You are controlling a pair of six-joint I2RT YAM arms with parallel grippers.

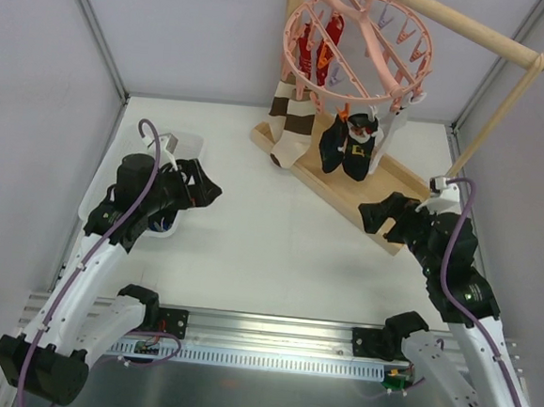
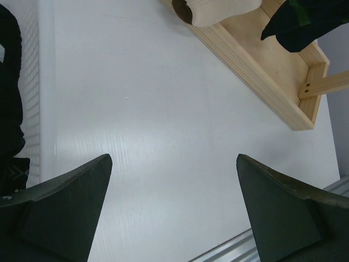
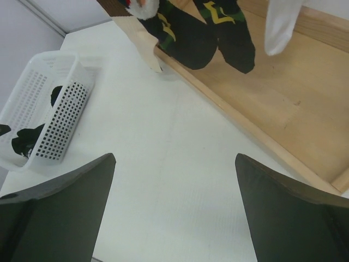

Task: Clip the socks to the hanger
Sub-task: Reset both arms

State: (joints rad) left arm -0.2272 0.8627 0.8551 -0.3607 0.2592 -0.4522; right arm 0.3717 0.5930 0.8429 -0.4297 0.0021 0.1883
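The pink ring hanger hangs from the wooden rod at the back. Two dark socks with yellow marks hang from its front clips; they also show in the right wrist view, and the left wrist view shows a tip of one. More dark socks lie in the white basket. My left gripper is open and empty over the table beside the basket. My right gripper is open and empty near the tray's front corner.
A wooden stand has a tray on the table and a rod overhead. A brown-and-white striped sock, red socks and a white sock hang on the ring. The basket sits under my left arm.
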